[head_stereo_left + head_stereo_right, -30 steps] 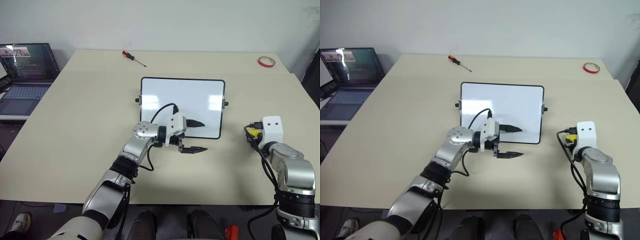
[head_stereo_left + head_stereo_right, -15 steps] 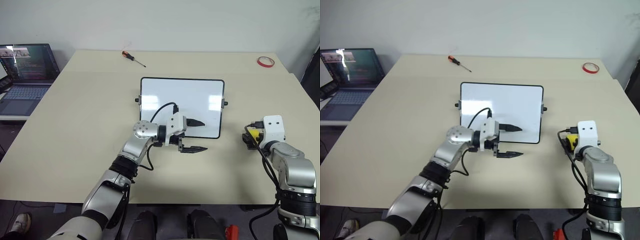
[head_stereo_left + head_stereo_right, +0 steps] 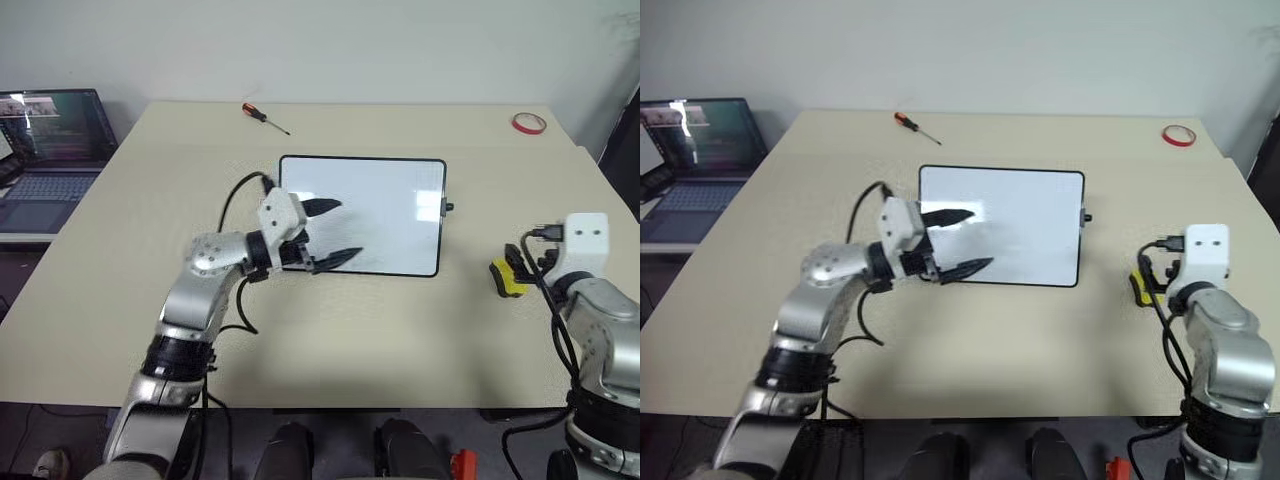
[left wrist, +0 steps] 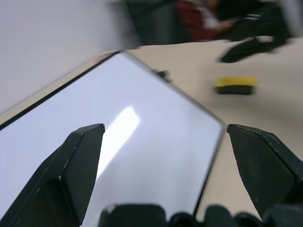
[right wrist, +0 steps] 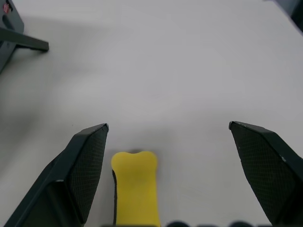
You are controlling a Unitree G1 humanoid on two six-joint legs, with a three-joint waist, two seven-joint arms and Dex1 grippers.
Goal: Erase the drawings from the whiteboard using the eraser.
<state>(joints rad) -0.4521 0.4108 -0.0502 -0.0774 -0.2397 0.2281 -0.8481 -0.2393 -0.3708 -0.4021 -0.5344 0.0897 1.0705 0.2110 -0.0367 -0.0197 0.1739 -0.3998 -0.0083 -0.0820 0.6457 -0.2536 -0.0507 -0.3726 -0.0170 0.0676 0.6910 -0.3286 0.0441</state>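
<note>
While the whiteboard [image 3: 375,215] lies mid-table [image 3: 400,340], the eraser [image 3: 507,278] sits free near its right edge; the right wrist view shows the right gripper [image 5: 173,156] wide open, empty; the left gripper [image 3: 330,232] gapes likewise.

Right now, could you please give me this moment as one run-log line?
whiteboard: no drawings visible | eraser: on table, unheld | right gripper: open above eraser | left gripper: open over whiteboard's left edge

A beige bench [image 3: 400,330] carries a red-handled screwdriver [image 3: 264,116] at about eleven o'clock and a red tape ring [image 3: 530,123] at about one o'clock. An open laptop [image 3: 48,150] sits off the bench at ten o'clock.
</note>
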